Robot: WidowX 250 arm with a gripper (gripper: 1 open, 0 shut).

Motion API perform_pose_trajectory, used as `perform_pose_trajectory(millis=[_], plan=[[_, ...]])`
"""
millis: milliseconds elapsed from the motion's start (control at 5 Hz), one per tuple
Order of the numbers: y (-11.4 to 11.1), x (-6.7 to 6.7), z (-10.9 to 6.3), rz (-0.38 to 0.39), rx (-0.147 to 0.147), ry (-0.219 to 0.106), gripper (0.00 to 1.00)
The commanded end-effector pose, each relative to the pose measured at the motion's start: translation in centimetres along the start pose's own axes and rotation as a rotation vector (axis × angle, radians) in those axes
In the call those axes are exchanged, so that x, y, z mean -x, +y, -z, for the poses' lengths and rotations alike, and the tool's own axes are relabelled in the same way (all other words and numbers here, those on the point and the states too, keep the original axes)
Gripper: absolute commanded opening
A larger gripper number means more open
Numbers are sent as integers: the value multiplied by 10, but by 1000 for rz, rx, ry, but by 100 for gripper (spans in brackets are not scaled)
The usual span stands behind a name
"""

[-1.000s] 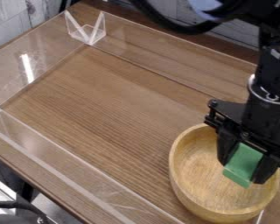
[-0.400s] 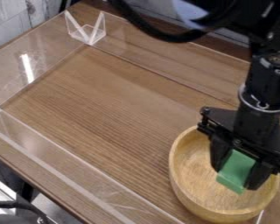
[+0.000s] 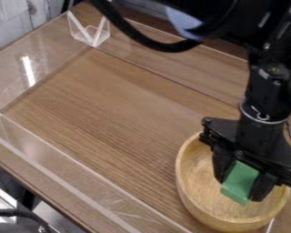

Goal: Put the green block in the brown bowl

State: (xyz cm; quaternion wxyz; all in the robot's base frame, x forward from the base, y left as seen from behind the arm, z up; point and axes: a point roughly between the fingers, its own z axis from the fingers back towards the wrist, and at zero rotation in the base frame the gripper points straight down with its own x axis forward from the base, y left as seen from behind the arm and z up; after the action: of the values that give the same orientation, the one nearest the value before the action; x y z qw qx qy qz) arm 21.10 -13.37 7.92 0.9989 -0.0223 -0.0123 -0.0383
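1. Gripper [image 3: 246,177], black, right side of view, pointing down over the bowl; closed on the green block, holding it between its fingers.
2. Green block [image 3: 239,181]: in the grip, tilted, long side running roughly up-down in view. Lower end sticks out below the fingers, bright green against the tan wood. Upper part partly hidden by the black fingers.
3. Brown bowl [image 3: 195,195]: round, light tan wood, thick rim, lower right of view. Block and fingertips appear within its outline; can't tell if the block touches the bottom. Far right part of bowl partly covered by the gripper.
4. Robot arm [image 3: 264,55]: black, bulky, comes in from the upper right, down to the gripper. Dark cable [image 3: 138,33] curves from the top edge toward it.
5. Surface [image 3: 105,105]: brown, wood-look, under the bowl and stretching to the upper left.
6. Clear holder [image 3: 90,29]: transparent, angular, at upper left, well apart from the bowl.
7. Clear strip [image 3: 81,196]: see-through, runs diagonally along the lower left, with glare on it.
8. Black cables [image 3: 17,215]: lower left corner, beyond the strip; exact layout unclear.
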Motion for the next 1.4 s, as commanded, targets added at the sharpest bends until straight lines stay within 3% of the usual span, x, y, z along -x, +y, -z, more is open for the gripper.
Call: perform_pose_trajectory(millis=[0, 1200], plan=[[1, -6, -13, -12, 36, -64, 0], [7, -1, -5, -34, 61, -49, 0]])
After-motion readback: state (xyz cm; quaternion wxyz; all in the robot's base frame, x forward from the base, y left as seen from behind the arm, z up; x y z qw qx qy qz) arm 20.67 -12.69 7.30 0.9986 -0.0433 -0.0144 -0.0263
